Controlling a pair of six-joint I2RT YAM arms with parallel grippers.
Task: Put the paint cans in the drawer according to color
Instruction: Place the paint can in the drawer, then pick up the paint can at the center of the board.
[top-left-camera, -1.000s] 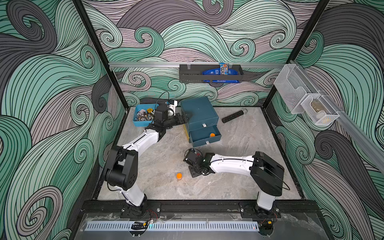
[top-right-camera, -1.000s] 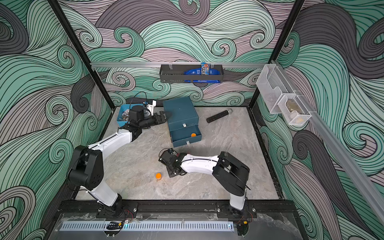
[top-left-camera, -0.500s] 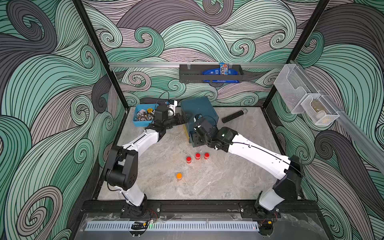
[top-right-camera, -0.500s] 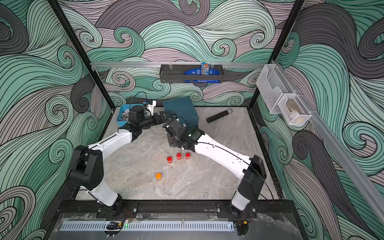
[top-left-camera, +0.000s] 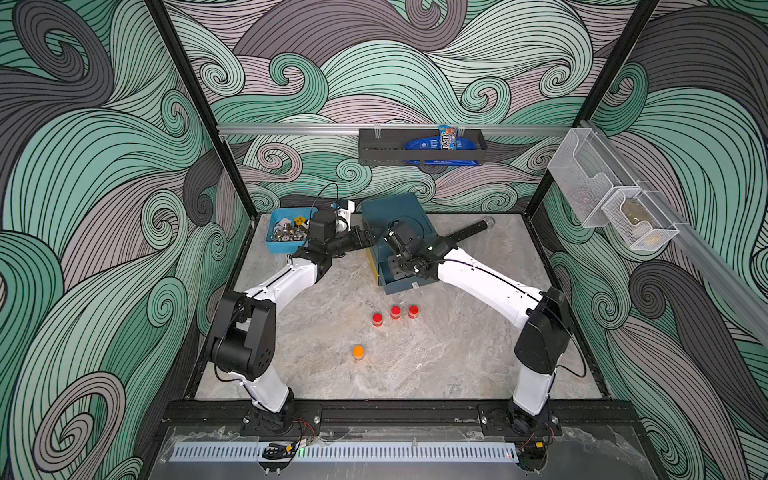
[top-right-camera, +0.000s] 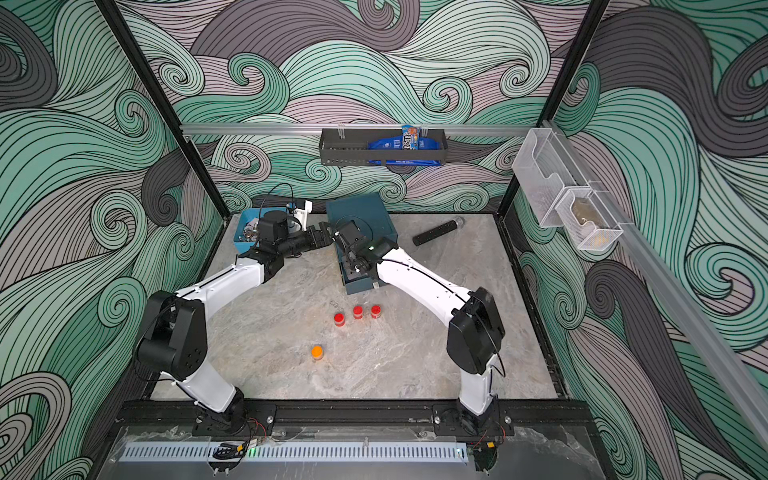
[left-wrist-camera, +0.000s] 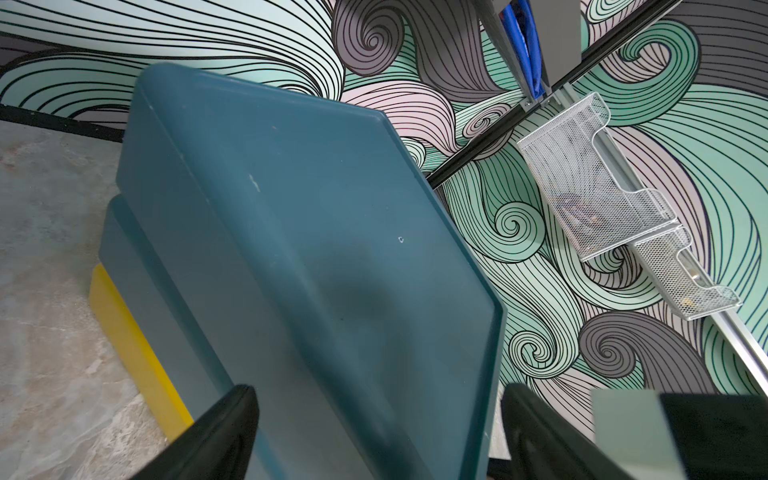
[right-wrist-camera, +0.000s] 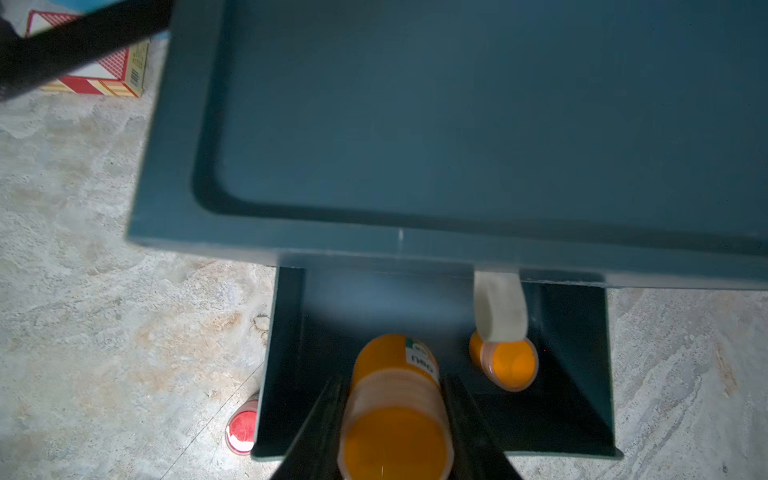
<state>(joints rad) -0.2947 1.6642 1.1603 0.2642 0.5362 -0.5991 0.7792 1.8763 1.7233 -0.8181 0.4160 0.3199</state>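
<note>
The dark teal drawer chest (top-left-camera: 397, 218) (top-right-camera: 359, 216) stands at the back with its bottom drawer (top-left-camera: 409, 282) (right-wrist-camera: 577, 374) pulled out. My right gripper (top-left-camera: 400, 269) (top-right-camera: 356, 266) (right-wrist-camera: 392, 384) hangs over that drawer, shut on an orange paint can (right-wrist-camera: 395, 419). Another orange can (right-wrist-camera: 508, 366) lies inside, under a white pull tab (right-wrist-camera: 498, 307). On the table stand three red cans (top-left-camera: 395, 311) (top-right-camera: 358, 311) and one orange can (top-left-camera: 358, 352) (top-right-camera: 317, 352). My left gripper (top-left-camera: 368, 239) (top-right-camera: 326, 235) (left-wrist-camera: 378, 392) is open, its fingers astride the chest's left edge.
A light-blue bin (top-left-camera: 277, 245) of metal bits sits behind the left arm. A black bar-shaped object (top-left-camera: 465, 230) lies right of the chest. A red-and-white carton (right-wrist-camera: 95, 79) lies beside the chest. A black wall rack (top-left-camera: 419, 151) and mesh trays (top-left-camera: 602, 195) hang above.
The right arm has swung from the table's front middle up to the open drawer, uncovering the three red cans. The left arm has stayed at the chest.
</note>
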